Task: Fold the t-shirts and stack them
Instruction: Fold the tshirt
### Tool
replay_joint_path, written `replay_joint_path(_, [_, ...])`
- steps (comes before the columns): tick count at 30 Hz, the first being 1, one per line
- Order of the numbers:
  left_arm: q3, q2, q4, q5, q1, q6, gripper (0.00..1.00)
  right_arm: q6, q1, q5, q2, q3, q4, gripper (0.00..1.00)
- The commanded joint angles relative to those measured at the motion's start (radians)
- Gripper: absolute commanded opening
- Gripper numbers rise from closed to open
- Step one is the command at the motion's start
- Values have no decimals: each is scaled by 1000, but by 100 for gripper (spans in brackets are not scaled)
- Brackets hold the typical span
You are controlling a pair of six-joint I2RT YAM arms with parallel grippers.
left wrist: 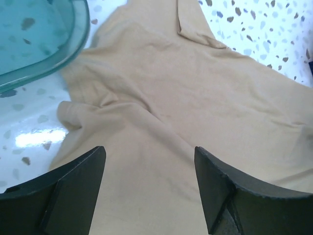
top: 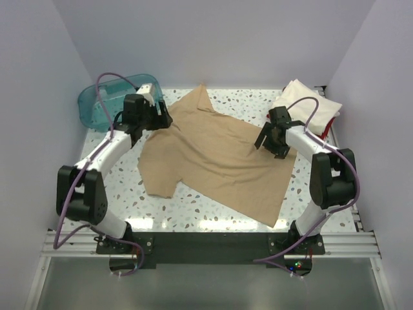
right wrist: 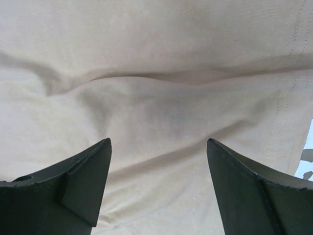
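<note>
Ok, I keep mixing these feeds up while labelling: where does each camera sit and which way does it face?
Top: above and behind the arms, looking down at the table; left arm and right arm show.
Left wrist: on the left arm, facing the tan shirt and teal tub; open left hand shows.
Right wrist: close over the shirt; open right hand shows.
Shared: all three see the shirt.

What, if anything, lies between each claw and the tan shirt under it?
Nothing visible does. The left claw and right claw hang open over bare tan shirt; the tub stands aside, by the left claw.
</note>
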Motion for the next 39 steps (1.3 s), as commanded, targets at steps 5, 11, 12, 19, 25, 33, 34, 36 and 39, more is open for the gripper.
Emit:
replay_joint_path(5, [-267, -157, -56, -100, 83, -97, 77, -31, 133, 8, -72, 50, 16, 80])
replay_joint_path(11, [-444, -264, -99, -24, 217, -149, 76, -31, 232, -28, -46, 49, 19, 79])
replay_joint_path(12, [-455, -270, -110, -22, 223, -147, 76, -28, 240, -32, -40, 47, 16, 79])
replay_joint_path(19, [-519, -286, -87, 72, 232, -149, 75, -22, 267, -27, -57, 19, 9, 79])
replay_joint_path(25, [-535, -252, -119, 58, 232, -156, 68, -11, 273, -29, -72, -22, 9, 79])
replay_joint_path(33, [-550, -243, -124, 64, 231, -152, 35, 3, 276, -35, -92, -70, 20, 79])
replay_joint_path(34, [-550, -244, -126, 62, 231, -152, 31, 4, 275, -33, -90, -80, 23, 79])
replay_joint_path(36, [-543, -253, -142, 50, 232, -149, 14, 4, 275, -32, -75, -93, 35, 79])
replay_joint_path(39, [-507, -284, -197, 27, 232, -135, 0, 6, 276, -22, -37, -99, 35, 79])
